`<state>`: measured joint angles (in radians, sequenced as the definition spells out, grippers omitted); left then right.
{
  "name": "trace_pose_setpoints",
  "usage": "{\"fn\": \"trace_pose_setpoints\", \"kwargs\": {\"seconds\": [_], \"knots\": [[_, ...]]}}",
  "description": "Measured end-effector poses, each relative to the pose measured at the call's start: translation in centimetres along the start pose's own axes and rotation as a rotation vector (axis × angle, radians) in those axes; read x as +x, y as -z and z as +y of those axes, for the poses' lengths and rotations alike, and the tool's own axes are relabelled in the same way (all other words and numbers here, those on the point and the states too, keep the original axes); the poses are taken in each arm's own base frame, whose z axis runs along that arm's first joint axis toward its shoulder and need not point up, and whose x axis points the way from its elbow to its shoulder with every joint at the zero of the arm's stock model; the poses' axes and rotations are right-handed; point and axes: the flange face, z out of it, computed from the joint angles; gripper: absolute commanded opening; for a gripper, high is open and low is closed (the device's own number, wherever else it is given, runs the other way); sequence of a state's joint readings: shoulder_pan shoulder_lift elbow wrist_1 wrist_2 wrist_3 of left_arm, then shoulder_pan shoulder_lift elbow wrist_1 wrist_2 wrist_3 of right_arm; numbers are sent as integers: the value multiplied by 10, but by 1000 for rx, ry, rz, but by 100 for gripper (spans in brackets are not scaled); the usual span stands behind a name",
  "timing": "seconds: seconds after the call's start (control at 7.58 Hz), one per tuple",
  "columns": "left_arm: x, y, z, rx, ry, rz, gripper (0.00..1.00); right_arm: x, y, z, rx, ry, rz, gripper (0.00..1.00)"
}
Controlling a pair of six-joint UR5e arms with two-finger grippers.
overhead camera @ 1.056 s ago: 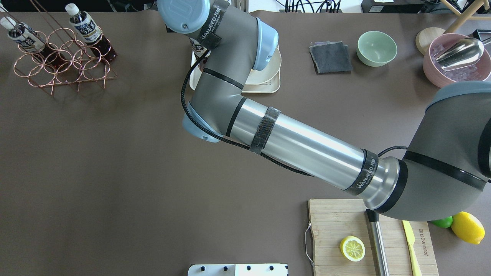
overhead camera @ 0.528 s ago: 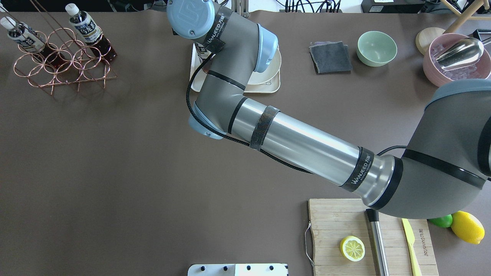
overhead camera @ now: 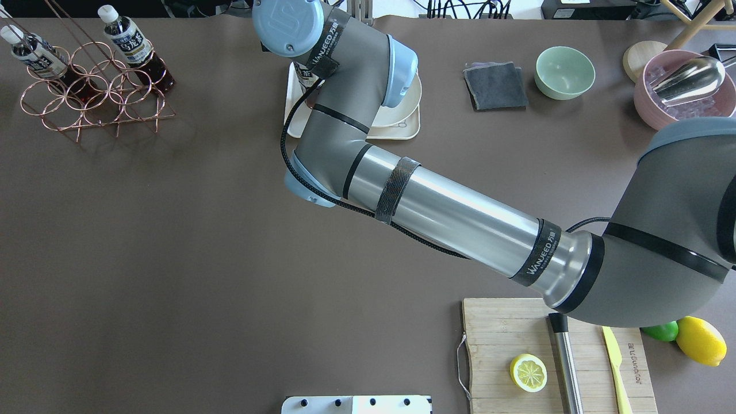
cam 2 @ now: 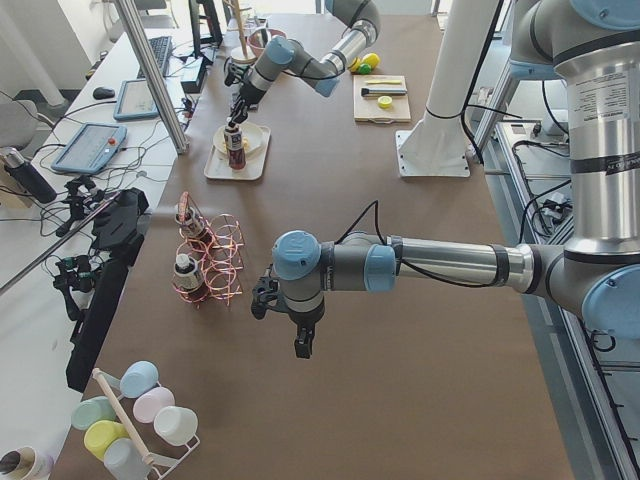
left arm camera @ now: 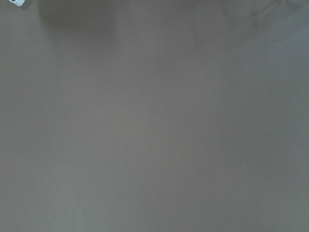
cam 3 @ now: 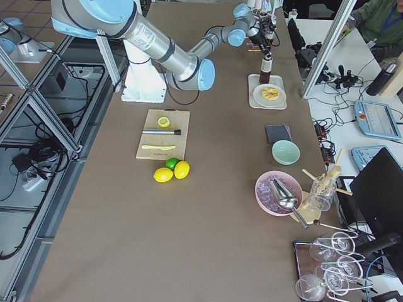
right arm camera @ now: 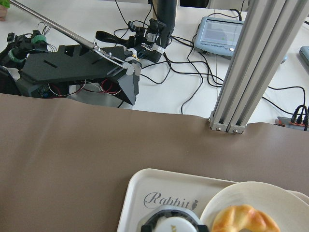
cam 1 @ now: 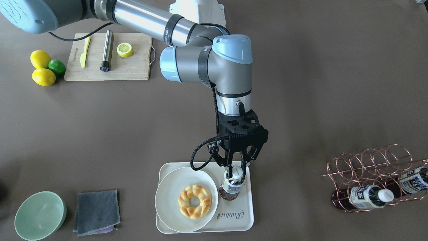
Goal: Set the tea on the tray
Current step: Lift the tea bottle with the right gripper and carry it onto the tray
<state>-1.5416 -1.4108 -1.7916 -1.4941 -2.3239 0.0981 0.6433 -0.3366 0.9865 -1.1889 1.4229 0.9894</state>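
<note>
Right gripper (cam 1: 235,166) pinches the tea (cam 1: 231,187) by its cap. It stands on the tray (cam 1: 245,214), at the plate's (cam 1: 170,197) three o'clock in the front view. If I drag sideways while releasing, I fear it tips.

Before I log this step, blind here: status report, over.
Right claw holds tea by cap. Tea upright on tray, beside plate. Left claw away over bare table, empty, open or closed unclear. Nothing blocking.

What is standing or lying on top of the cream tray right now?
A white plate with a ring pastry, and beside it the upright tea bottle, the right claw at its cap. The tray surface under the plate is covered.
</note>
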Motion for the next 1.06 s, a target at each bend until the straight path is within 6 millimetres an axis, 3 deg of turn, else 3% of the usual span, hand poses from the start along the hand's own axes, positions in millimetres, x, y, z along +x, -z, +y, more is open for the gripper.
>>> {"fn": "trace_pose_setpoints", "kwargs": {"seconds": [0.66, 1.06], "knots": [[0, 0, 0, 1, -1, 0, 97, -2, 5, -5, 4, -30, -7, 99], [1, 0, 1, 0, 0, 0, 97, -5, 46, -33, -68, -59, -83, 100]]}}
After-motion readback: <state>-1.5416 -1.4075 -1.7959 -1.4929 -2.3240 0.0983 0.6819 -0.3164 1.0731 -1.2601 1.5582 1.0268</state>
